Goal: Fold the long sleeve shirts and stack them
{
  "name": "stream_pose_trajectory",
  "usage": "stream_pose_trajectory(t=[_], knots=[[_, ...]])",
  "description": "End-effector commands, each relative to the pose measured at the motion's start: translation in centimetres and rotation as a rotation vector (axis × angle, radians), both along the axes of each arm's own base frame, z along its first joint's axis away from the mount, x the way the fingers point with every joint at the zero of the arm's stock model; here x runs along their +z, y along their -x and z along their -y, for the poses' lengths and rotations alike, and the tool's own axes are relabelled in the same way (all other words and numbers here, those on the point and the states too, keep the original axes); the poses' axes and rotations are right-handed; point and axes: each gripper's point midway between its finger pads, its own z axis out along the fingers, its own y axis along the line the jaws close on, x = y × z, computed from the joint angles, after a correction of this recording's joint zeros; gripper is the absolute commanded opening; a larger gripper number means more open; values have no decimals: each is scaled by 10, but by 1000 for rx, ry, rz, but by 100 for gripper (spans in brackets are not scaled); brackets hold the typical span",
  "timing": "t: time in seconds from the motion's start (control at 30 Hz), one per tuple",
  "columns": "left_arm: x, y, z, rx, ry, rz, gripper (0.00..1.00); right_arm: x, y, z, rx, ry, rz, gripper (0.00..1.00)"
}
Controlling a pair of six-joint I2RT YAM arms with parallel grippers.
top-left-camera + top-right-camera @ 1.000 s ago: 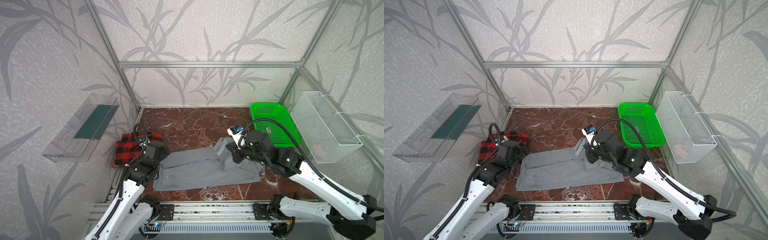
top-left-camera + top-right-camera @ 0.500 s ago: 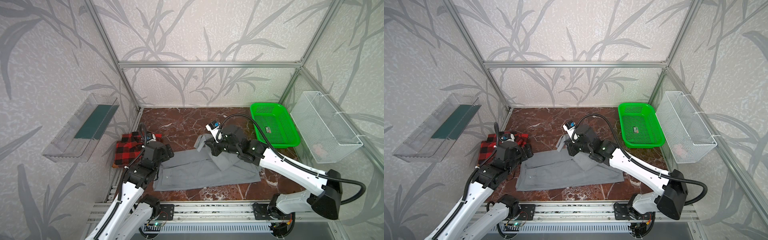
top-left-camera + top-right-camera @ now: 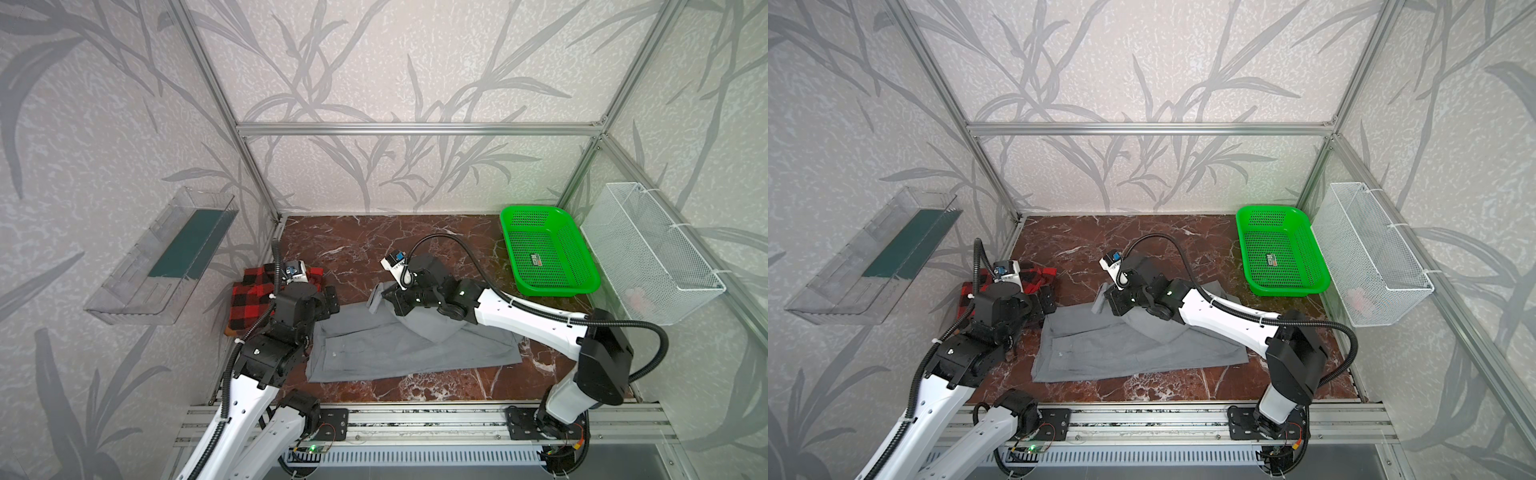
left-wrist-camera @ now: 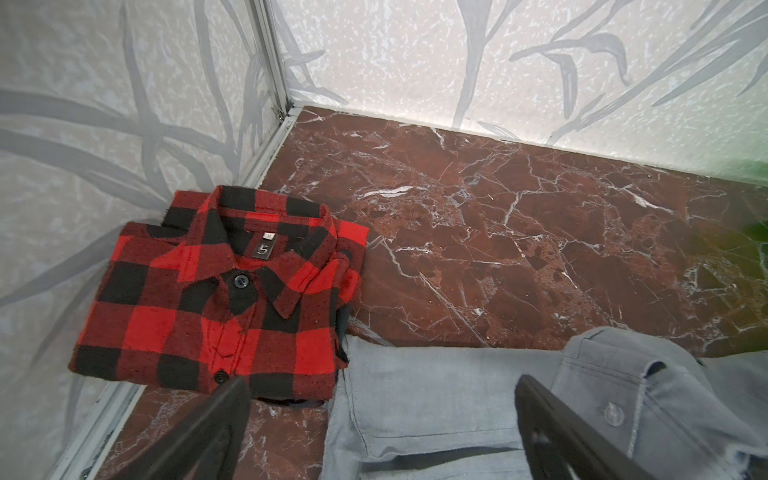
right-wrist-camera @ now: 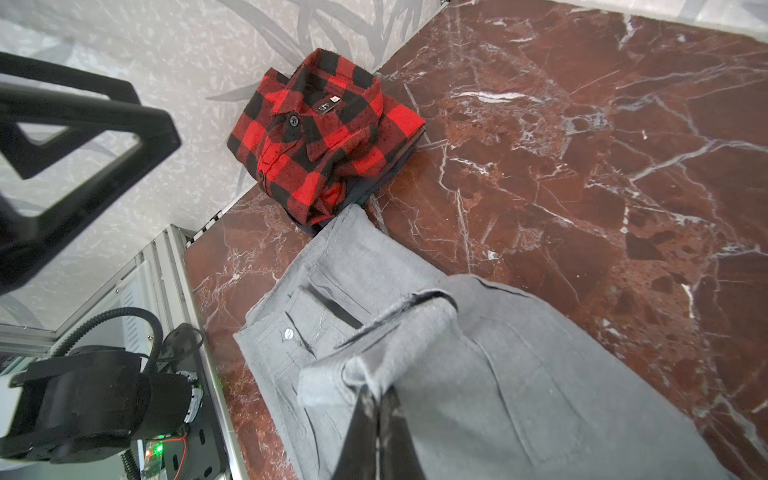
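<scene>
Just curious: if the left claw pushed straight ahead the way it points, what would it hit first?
Most likely the grey shirt: its edge lies right ahead of the open left gripper, while the plaid shirt sits off to one side. Depth is unclear.

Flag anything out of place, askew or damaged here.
Nothing is spilled or damaged. The red-and-black plaid flannel shirt lies neatly folded by the left wall. The light grey button-up shirt is only half folded, one sleeve held up in the shut jaws of the right gripper.

Green basket, white wire basket, clear wall tray, marbled red-brown tabletop.
</scene>
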Motion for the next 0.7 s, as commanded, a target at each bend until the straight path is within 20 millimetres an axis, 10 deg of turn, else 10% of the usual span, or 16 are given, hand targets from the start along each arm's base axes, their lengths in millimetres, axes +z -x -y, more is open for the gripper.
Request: stream_pose_trajectory(t=[0.0,0.67], knots=[[12,6,-14,22,-94,26,99,24,-1,-21,47,-72,19,0],[-4,15,-26,63,-137,31,99,-73,6,-68,106,80,-99,0]])
